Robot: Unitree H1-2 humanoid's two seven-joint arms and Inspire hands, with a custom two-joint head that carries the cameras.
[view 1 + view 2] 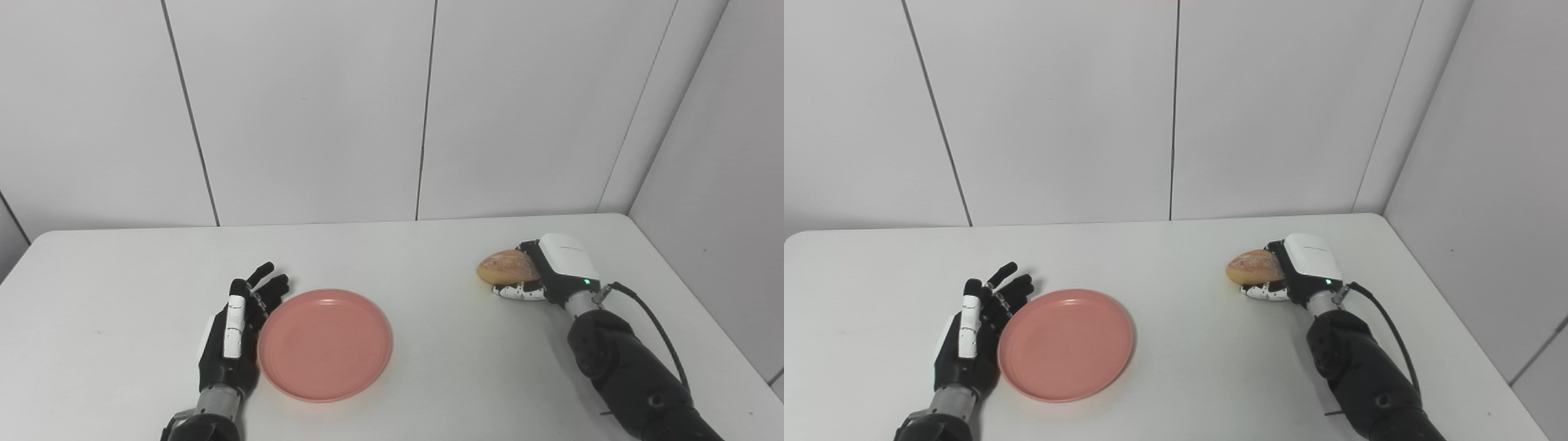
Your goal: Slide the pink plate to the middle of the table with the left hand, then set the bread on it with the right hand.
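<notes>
While my left hand [236,334] stands on its edge on the white table [429,343] with its fingers [260,288] slightly bent, holding nothing, its palm side sits right against the left rim of the pink plate [325,345]. The plate rests flat on the table, a little left of the middle and toward the near edge, and nothing lies on it.

Over on the right side, my right hand [545,275] has its fingers curled round the bread [507,267], a small golden-brown roll. One white finger shows underneath the roll and the white back of the hand covers its right end, so only the left part of the roll pokes out. Hand and roll are low at the table surface, though I cannot tell whether the roll touches the table or is just above it. They are well apart from the plate, with bare tabletop between them. A black cable [658,334] loops from my right wrist down along the forearm.
</notes>
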